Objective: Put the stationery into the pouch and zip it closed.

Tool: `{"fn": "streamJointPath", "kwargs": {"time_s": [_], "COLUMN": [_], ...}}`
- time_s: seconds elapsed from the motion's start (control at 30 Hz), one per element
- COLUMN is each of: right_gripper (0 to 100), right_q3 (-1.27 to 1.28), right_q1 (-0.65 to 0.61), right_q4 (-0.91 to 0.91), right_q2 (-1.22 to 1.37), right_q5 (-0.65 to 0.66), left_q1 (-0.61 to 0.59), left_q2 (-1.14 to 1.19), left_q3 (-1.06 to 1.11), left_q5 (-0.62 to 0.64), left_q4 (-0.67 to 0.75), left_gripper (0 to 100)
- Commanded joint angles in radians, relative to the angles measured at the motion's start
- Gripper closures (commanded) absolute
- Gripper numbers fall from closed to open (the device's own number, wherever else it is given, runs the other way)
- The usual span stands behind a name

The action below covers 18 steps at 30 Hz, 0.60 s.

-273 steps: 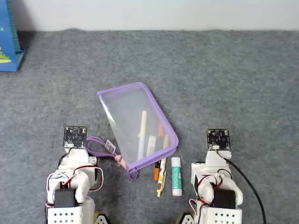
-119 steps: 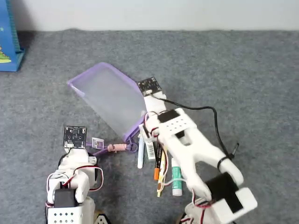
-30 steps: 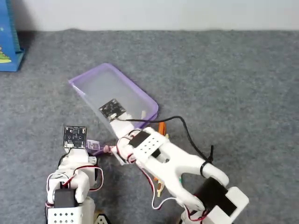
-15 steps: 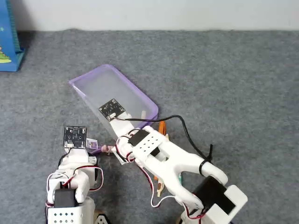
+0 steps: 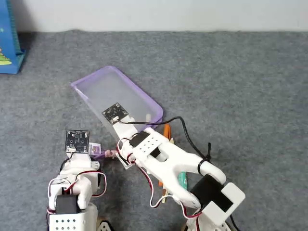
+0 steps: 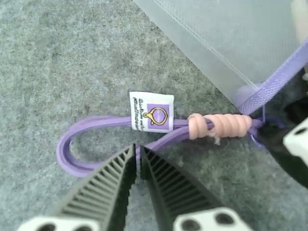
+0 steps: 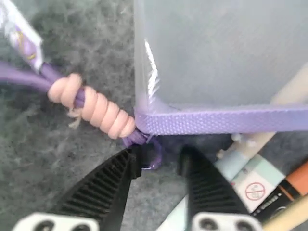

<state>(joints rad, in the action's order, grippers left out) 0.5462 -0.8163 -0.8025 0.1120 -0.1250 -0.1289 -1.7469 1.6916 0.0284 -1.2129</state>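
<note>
**Grey felt tabletop: right claw at the pouch's zip corner**

Grey felt tabletop [image 5: 240, 96], pale wall beyond. The clear, purple-trimmed pouch [image 5: 115, 94] lies flat and skewed on it.

- Right gripper [image 7: 159, 156]: at the pouch's near corner, fingers spread. The small purple zip pull [image 7: 153, 158] sits in the gap between them, not yet pinched.
- The purple zip band runs from that corner along the pouch's near edge, roughly crosswise to the fingers. Any pull would need to follow that line.
- Stationery: an orange pen [image 7: 291, 185] and other pieces lie just outside that near edge, beside the corner. A glue stick [image 5: 182, 180] lies farther from the pouch, partly under the right arm. Most of it looks outside the pouch (one pale stick may be inside; hard to tell).
- Left gripper [image 6: 138, 151]: fingers pressed together, holding nothing, tips over the loop of the purple wrist strap [image 6: 72, 144]. The strap trails from the same pouch corner past a pink coil [image 6: 219, 127] and a white label [image 6: 151, 111].
- Judgement: the right arm is much nearer the pull. Zipping now would leave the stationery out.
</note>
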Motion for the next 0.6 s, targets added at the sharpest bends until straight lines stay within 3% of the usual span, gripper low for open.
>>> {"fn": "streamJointPath", "kwargs": {"time_s": [0.0, 0.57], "right_gripper": [99.1, 99.1], "right_q3": [-0.043, 0.026], "right_q1": [-0.007, 0.124], "right_q4": [-0.01, -0.134], "right_q2": [-0.005, -0.398], "right_q5": [0.077, 0.118], "left_q1": [-0.002, -0.002], "left_q2": [-0.009, -0.009], "left_q3": [-0.015, -0.015], "left_q5": [0.008, 0.008], "left_q4": [-0.005, -0.005], "left_gripper": [99, 99]}}
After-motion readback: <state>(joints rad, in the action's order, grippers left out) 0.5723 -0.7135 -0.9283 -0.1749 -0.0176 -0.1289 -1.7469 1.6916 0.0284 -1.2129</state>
